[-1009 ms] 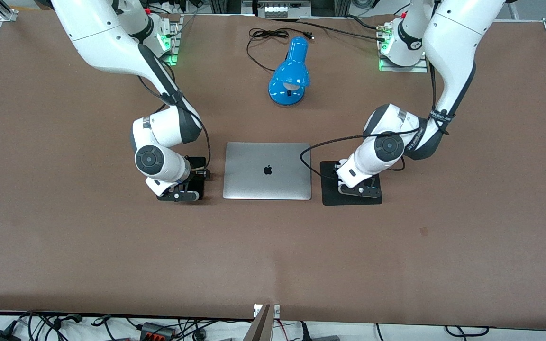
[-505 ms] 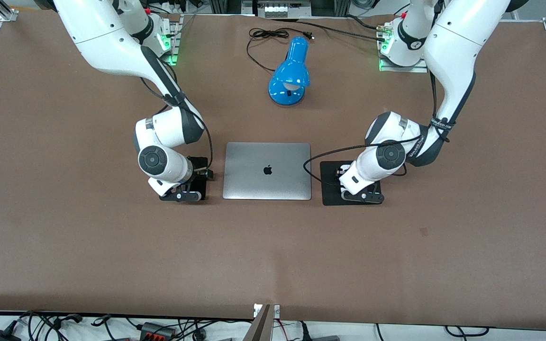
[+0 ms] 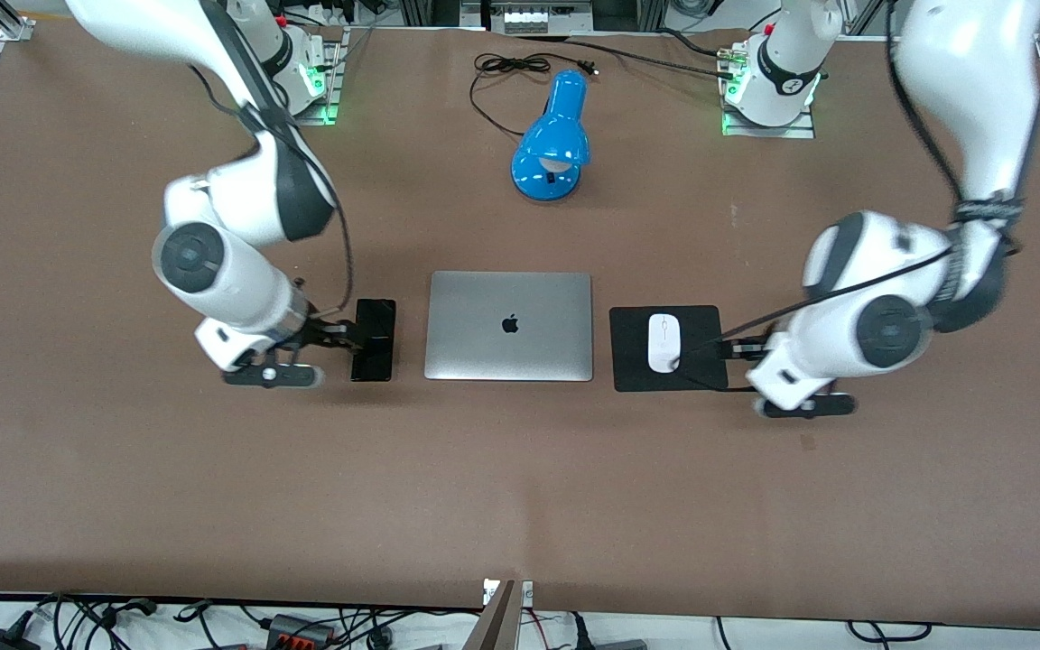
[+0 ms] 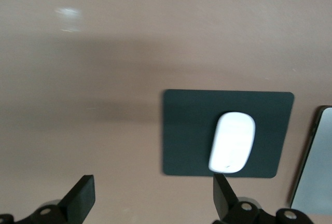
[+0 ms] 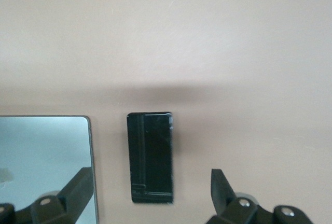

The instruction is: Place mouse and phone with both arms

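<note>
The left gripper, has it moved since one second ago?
Yes. The left gripper, open, has left the black mat toward the left arm's end of the table; the mouse lies on the mat.

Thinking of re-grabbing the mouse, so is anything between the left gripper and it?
Nothing visible. The mouse lies bare on the black mat, and the left gripper hangs open above the mat's edge.

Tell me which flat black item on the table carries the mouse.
The square black mat beside the laptop; the white mouse lies on it. The phone carries nothing.

Laptop (image 3: 508,326) fills gap between phone (image 3: 374,339), mouse (image 3: 663,342).
</note>
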`<state>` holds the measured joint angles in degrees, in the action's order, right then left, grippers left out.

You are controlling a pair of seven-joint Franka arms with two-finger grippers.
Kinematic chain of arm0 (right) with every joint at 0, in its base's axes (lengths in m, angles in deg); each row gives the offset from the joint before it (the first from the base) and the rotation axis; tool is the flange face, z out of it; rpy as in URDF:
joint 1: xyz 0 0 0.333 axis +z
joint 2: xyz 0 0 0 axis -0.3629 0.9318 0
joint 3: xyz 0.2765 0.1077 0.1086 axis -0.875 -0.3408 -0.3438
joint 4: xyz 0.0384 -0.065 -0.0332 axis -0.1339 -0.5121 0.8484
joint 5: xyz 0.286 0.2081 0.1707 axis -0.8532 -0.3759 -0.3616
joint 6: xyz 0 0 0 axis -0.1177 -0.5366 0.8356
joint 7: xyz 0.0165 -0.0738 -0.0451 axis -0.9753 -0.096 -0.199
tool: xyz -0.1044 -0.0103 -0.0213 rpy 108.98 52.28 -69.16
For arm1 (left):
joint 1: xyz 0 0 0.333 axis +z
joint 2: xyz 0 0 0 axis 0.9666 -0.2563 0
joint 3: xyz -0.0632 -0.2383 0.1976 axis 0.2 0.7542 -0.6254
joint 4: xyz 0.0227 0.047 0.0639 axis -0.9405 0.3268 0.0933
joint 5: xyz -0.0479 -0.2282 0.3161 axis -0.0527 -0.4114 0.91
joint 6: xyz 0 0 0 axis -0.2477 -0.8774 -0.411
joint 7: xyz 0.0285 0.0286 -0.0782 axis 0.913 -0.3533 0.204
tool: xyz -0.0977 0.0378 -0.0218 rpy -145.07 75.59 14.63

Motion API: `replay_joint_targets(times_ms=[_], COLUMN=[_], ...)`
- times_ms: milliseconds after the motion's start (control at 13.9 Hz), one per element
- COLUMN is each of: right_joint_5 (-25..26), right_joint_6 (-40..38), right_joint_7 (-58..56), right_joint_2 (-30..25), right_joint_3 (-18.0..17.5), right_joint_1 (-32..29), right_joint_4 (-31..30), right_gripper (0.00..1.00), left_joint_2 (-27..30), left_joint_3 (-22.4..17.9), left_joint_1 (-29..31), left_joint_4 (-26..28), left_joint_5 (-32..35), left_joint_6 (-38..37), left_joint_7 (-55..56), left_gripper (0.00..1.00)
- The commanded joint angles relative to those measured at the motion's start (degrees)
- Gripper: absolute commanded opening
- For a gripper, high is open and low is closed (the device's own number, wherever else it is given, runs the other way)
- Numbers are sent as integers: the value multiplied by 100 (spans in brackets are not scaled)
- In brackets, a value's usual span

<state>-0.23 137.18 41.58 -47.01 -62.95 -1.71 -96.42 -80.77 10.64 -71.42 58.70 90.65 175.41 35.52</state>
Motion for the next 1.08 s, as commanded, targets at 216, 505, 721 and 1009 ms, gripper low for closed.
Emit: replay_joint_targets(times_ms=[216, 505, 721, 1009], right_joint_5=[57, 13, -5, 4], right_joint_6=[-1951, -2023, -2032, -2286], right_joint_7=[-211, -1009, -1757, -1934], right_joint_2=[-30, -249, -530, -680], right_joint_3=[255, 264, 229, 185], right_joint_1=[-654, -1410, -1885, -2035], right_joint_4=[1832, 1948, 1896, 1878], right_gripper=[100, 100, 100, 100], left_joint_2=[1486, 2129, 2875, 3300], left_joint_3=[86, 103, 252, 9], left_joint_1=[1234, 1508, 1508, 1203], left_joint_4=[134, 257, 1116, 1490], left_joint_5=[5, -171, -302, -329], left_joint_6=[-577, -850, -684, -235], left_joint_7=[-1080, -1116, -1115, -1220], left_gripper=[100, 100, 100, 100])
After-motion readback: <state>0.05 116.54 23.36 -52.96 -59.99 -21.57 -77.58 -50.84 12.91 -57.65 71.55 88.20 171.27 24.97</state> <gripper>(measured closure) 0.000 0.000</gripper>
